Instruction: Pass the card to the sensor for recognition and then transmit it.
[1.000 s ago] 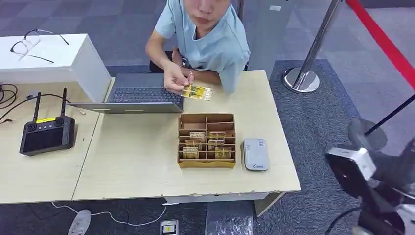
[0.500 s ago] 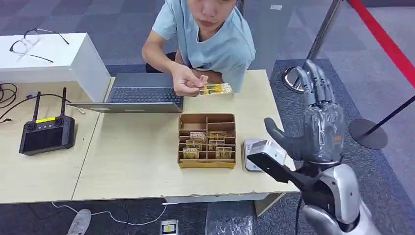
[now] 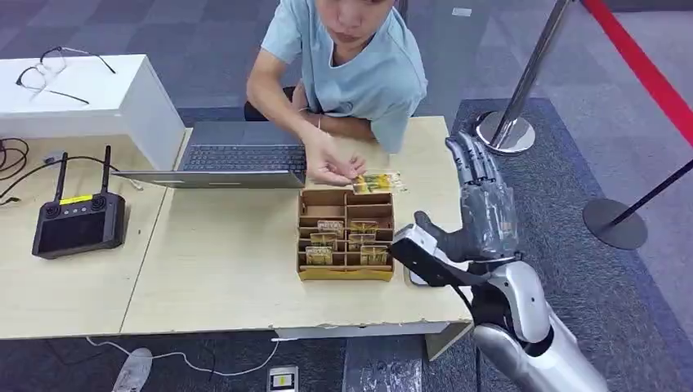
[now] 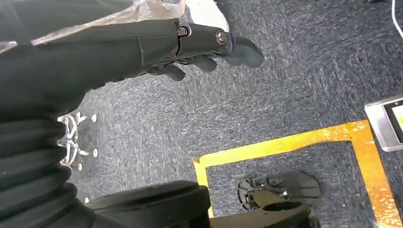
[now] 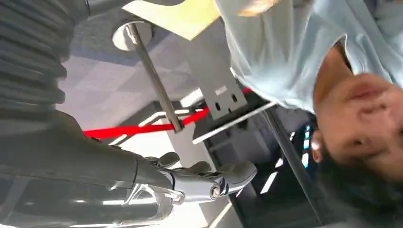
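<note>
**Card held by the seated person, beyond the open right hand**

Card (image 3: 377,182): pinched in the person's hand (image 3: 331,166) at the far edge of the divided cardboard box (image 3: 345,273), its long axis running across the table (image 3: 221,261), roughly parallel to the near edge. Right hand (image 3: 482,214): raised over the table's right end, fingers straight, close together and pointing away from the robot, thumb out toward the box; it holds nothing. The card lies forward and to the left of these fingers, clearly apart from them, with open tabletop between. Left hand (image 4: 199,45): hangs over carpet with fingers extended and nothing in them; judged far less well placed than the right. Sensor (image 3: 415,273): the grey reader beside the box, largely hidden under the right wrist. Open room: bare tabletop lies between box and right table edge; a laptop (image 3: 237,159) bounds the person's side on the left. Judged requirement: a short reach forward-left, clearing the box rim.
</note>
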### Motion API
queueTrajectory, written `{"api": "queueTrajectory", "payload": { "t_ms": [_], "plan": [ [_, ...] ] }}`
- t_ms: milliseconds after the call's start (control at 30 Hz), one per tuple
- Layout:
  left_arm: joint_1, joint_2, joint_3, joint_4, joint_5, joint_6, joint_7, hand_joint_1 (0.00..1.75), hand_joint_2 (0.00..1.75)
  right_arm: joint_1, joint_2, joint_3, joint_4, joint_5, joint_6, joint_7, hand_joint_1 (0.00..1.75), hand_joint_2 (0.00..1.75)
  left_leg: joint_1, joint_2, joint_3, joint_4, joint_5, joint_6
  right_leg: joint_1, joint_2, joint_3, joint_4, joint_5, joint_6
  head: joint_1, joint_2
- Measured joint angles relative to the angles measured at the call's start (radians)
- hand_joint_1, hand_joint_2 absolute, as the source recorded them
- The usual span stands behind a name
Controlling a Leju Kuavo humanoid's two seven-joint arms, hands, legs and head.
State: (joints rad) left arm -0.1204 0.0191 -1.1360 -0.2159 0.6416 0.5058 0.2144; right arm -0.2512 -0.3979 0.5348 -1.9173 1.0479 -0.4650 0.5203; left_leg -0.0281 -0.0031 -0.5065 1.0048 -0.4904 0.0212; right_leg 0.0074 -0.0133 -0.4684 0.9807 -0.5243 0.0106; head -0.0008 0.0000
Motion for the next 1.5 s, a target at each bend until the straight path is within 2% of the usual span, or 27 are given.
{"api": "queueTrajectory", "payload": {
  "t_ms": [133,333,667,733,767,800,833,967,1267,1500],
  "plan": [
    [-0.001,0.0,-0.004,0.0,-0.007,-0.002,0.006,0.0,1.75,-0.007,0.012,0.013,0.056,0.002,-0.024,-0.013,0.0,1.75,0.0,0.0,0.0,0.0,0.0,0.0,0.0,0.0,0.0,0.0,0.0,0.0,0.0,0.0],
    [-0.002,0.0,-0.009,0.0,-0.022,-0.008,0.014,0.0,1.75,-0.044,0.063,0.06,0.158,0.0,-0.054,-0.063,0.0,1.75,0.0,0.0,0.0,0.0,0.0,0.0,0.0,0.0,0.0,0.0,0.0,0.0,0.0,0.0],
    [-0.002,0.0,-0.024,0.0,-0.023,-0.005,0.009,0.0,1.75,-0.078,0.115,0.106,0.253,0.002,-0.06,-0.066,0.0,1.75,0.001,0.0,0.0,0.0,0.0,0.0,0.0,0.0,0.0,0.0,0.0,0.0,0.0,0.0],
    [-0.002,0.0,-0.024,0.0,-0.023,-0.003,0.004,0.0,1.75,-0.083,0.121,0.111,0.265,0.002,-0.062,-0.068,0.17,1.75,0.0,0.0,0.0,0.0,0.0,0.0,0.0,0.0,0.0,0.0,0.0,0.0,0.0,0.0],
    [-0.002,0.0,-0.025,0.0,-0.023,-0.003,0.003,0.0,1.75,-0.085,0.124,0.113,0.27,0.003,-0.064,-0.071,0.68,1.75,0.0,0.0,0.0,0.0,0.0,0.0,0.0,0.0,0.0,0.0,0.0,0.0,0.0,0.0],
    [-0.002,0.0,-0.025,0.0,-0.023,-0.003,0.003,0.0,1.75,-0.088,0.127,0.116,0.277,0.003,-0.066,-0.073,1.69,1.75,0.0,0.0,0.0,0.0,0.0,0.0,0.0,0.0,0.0,0.0,0.0,0.0,0.0,0.0],
    [-0.002,0.0,-0.026,0.0,-0.023,-0.003,0.003,0.0,1.75,-0.089,0.13,0.119,0.283,0.003,-0.067,-0.074,1.75,1.75,0.0,0.0,0.0,0.0,0.0,0.0,0.0,0.0,0.0,0.0,0.0,0.0,0.0,0.0],
    [-0.002,0.0,-0.029,0.0,-0.024,-0.006,0.013,0.0,1.75,-0.093,0.138,0.131,0.305,0.005,-0.08,-0.08,1.75,1.75,0.001,0.0,0.0,0.0,0.0,0.0,0.0,0.0,0.0,0.0,0.0,0.0,0.0,0.0],
    [-0.001,0.0,-0.03,0.0,-0.024,-0.002,0.006,0.0,1.75,-0.093,0.148,0.146,0.331,0.016,-0.158,-0.086,1.75,1.75,0.001,0.0,0.0,0.0,0.0,0.0,0.0,0.0,0.0,0.0,0.0,0.0,0.0,0.0],
    [-0.001,0.0,-0.031,0.0,-0.024,-0.001,0.005,0.0,1.75,-0.093,0.151,0.153,0.346,0.018,-0.161,-0.087,1.75,1.75,0.001,0.0,0.0,0.0,0.0,0.0,0.0,0.0,0.0,0.0,0.0,0.0,0.0,0.0]
  ]
}}
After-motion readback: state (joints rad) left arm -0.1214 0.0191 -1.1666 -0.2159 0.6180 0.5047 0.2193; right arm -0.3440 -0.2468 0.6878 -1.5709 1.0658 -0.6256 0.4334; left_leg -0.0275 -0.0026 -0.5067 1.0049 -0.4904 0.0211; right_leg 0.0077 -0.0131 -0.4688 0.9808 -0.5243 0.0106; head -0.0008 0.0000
